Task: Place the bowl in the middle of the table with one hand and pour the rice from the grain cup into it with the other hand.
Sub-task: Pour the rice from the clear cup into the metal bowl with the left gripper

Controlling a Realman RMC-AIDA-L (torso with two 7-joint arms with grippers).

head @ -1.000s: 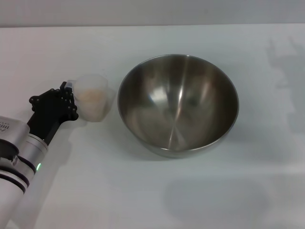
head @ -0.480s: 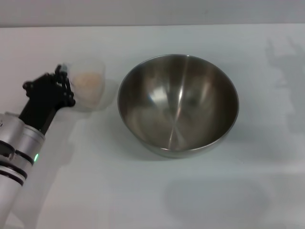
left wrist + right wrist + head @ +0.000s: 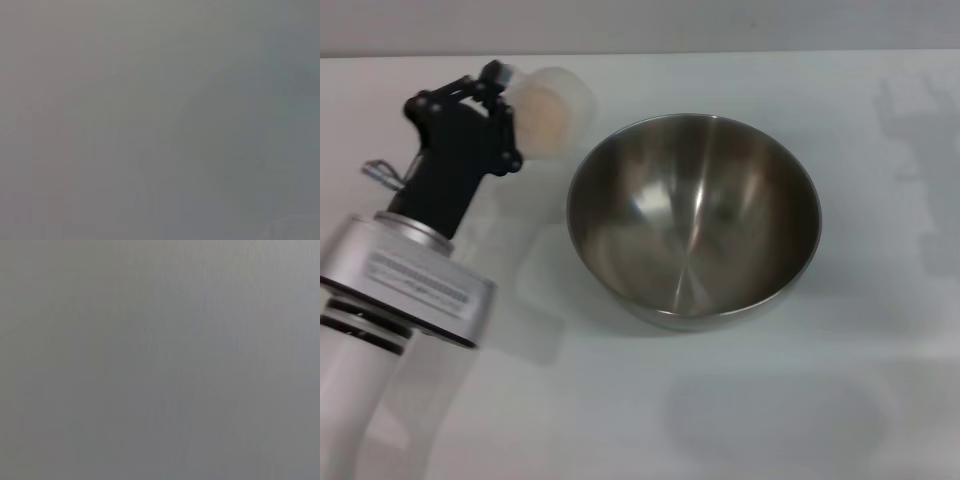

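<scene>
The large steel bowl (image 3: 695,215) sits empty on the white table (image 3: 650,400) near its middle. My left gripper (image 3: 515,115) is shut on the transparent grain cup (image 3: 552,108), held in the air just left of the bowl's rim. The cup is tilted toward the bowl and pale rice (image 3: 546,118) shows inside it. No rice shows in the bowl. The right gripper is out of view. Both wrist views show only grey.
The table's far edge (image 3: 640,53) runs across the top of the head view. My left arm (image 3: 405,280) crosses the table's left side.
My left gripper has lifted the grain cup off the table, raised it toward the bowl's rim and begun tilting it. The bowl has not moved.
</scene>
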